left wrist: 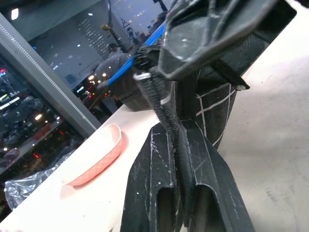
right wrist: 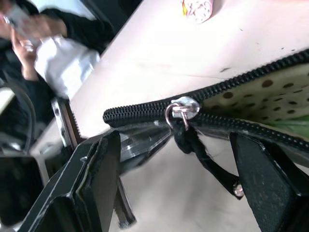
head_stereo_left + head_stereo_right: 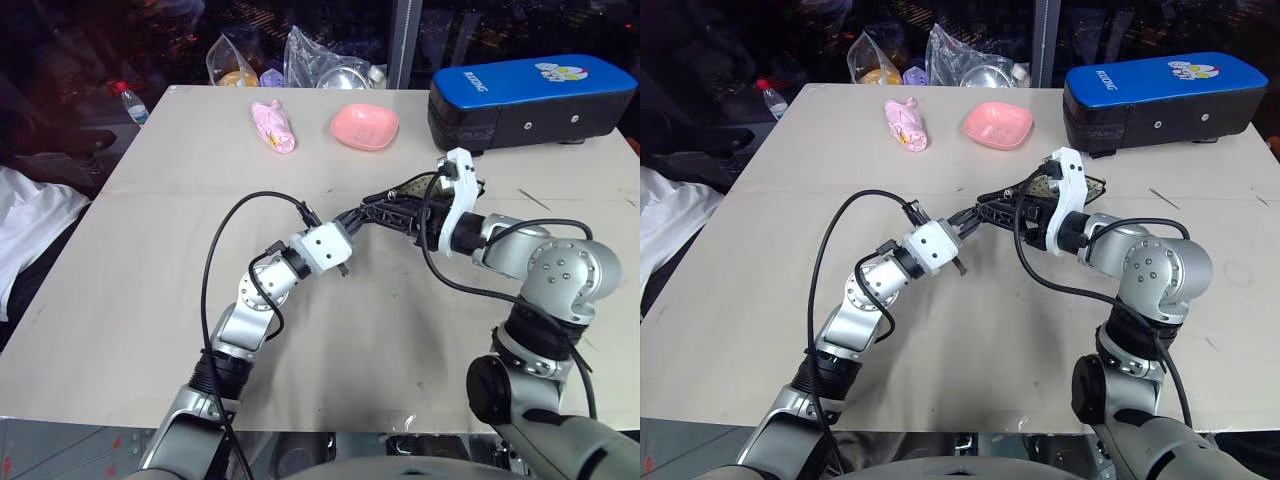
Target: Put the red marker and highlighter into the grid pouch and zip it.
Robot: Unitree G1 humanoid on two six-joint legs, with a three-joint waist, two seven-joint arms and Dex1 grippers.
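The grid pouch (image 3: 411, 189) hangs above the middle of the table, held between my two grippers. My left gripper (image 1: 177, 128) is shut on the end of its zipper edge, with the black fabric and white grid lines (image 1: 212, 106) just beyond. My right gripper (image 2: 181, 145) is open, one finger on each side of the zipper slider (image 2: 182, 108) and its dangling black pull (image 2: 205, 157). Beyond the slider the pouch gapes, showing a dotted lining (image 2: 260, 94) and a sliver of light green (image 2: 289, 126), perhaps the highlighter. The red marker is hidden.
At the back right stands a big blue-and-black case (image 3: 530, 95). A pink bowl (image 3: 365, 126) and a pink packet (image 3: 273, 125) lie at the back, with plastic bags (image 3: 320, 55) behind. A bottle (image 3: 130, 100) is off the table's left corner. A person (image 2: 43, 43) is beside the table.
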